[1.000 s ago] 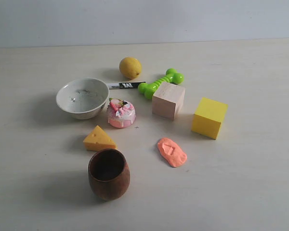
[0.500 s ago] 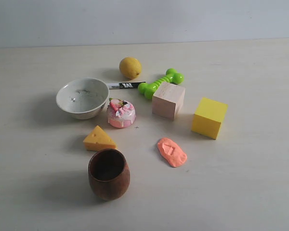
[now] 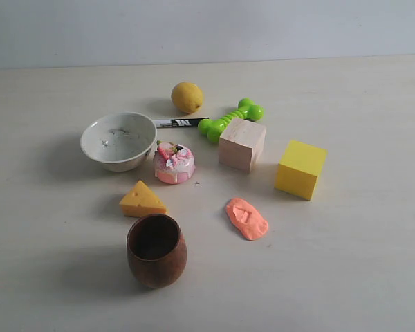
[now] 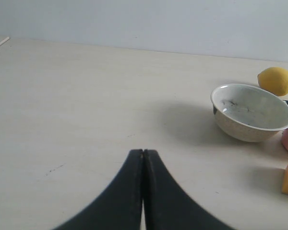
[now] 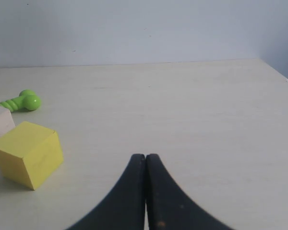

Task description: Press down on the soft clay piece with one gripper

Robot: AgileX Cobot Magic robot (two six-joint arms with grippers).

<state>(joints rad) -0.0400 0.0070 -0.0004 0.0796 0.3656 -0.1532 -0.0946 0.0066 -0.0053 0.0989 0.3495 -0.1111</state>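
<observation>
While the soft clay piece (image 3: 247, 218) is lying flat on the bench (image 3: 346, 263), just in front of the wooden cube (image 3: 241, 144) and between the yellow cube (image 3: 300, 169) and the brown cup (image 3: 156, 250), nothing is touching it. The left claw (image 4: 143, 152) is pointing across bare bench, jaws pressing together and gripping nothing, with the white bowl (image 4: 251, 111) off to one side. The right claw (image 5: 145, 156) is likewise pinching fully closed and empty, near the yellow cube.
</observation>
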